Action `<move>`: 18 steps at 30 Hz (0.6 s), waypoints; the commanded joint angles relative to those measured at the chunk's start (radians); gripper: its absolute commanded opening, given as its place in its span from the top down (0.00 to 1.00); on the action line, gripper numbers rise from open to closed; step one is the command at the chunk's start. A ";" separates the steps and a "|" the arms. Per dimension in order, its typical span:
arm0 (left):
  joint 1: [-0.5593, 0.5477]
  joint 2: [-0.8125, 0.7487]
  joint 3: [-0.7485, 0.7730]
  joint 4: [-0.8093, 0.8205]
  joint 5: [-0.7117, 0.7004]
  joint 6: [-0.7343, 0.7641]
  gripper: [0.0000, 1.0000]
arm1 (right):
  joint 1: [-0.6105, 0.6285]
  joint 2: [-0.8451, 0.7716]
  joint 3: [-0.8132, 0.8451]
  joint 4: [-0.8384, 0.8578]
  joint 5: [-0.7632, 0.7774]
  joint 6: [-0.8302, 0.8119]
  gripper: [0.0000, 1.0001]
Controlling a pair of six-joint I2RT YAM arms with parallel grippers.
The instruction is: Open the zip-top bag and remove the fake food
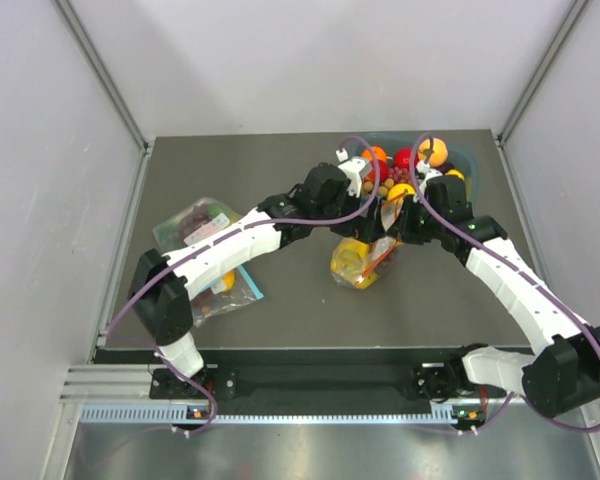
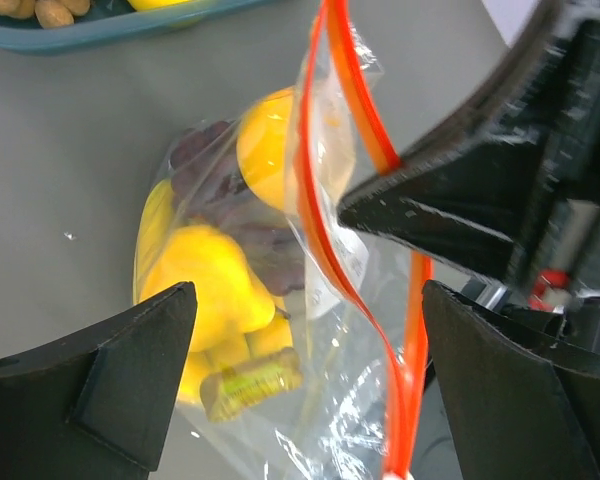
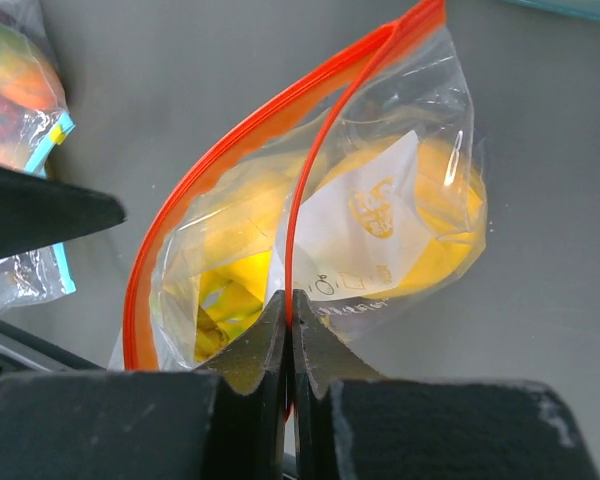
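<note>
Right hand (image 3: 288, 310), bottom centre of its wrist frame, is clamped fully shut on one lip of the red-orange zip strip (image 2: 360, 100). So the zip-top bag (image 3: 400, 230) is held by that single pinch. Left hand (image 2: 308, 300) is spread as wide as it goes and holds nothing, with one finger on each side of the bag's mouth.

The bag is mid-frame in the overhead view, between the two wrists. Can't tell if its bottom rests on the surface (image 1: 300, 300). The mouth looks parted, and the banana bunch (image 2: 205, 285), grape cluster (image 2: 245, 235) and lemon (image 2: 265, 150) are all inside.

What I'd worry about:
- That one lip carries everything, so a sharp tug could slide the slick strip out of the pinch.
- If the left hand closes where it is, it could catch both lips and press the zip shut.
- It could also grab film plus fruit.
- If the bag tips mouth-down, the lemon could roll off toward the teal tray (image 2: 80, 35), upper left of the left wrist frame.
</note>
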 commanded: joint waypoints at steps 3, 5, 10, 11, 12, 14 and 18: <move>-0.002 0.053 0.086 0.030 -0.013 -0.005 0.20 | 0.022 -0.045 -0.004 0.005 0.010 -0.010 1.00; -0.002 0.080 0.112 0.008 -0.021 0.006 0.38 | 0.022 -0.051 -0.009 0.010 0.013 -0.007 1.00; 0.004 0.102 0.162 -0.087 -0.081 0.049 1.00 | 0.022 -0.063 0.006 0.010 0.022 -0.001 1.00; 0.013 0.087 0.165 -0.105 -0.145 0.055 1.00 | 0.022 -0.063 0.012 0.007 0.024 0.001 1.00; 0.024 0.072 0.157 -0.122 -0.158 0.060 1.00 | 0.023 -0.060 0.019 0.005 0.027 0.001 1.00; 0.079 0.018 0.139 -0.153 -0.158 0.060 1.00 | 0.025 -0.057 0.040 0.003 0.027 0.002 1.00; 0.137 -0.073 0.111 -0.217 -0.222 0.115 1.00 | 0.046 -0.024 0.088 -0.004 0.035 -0.009 1.00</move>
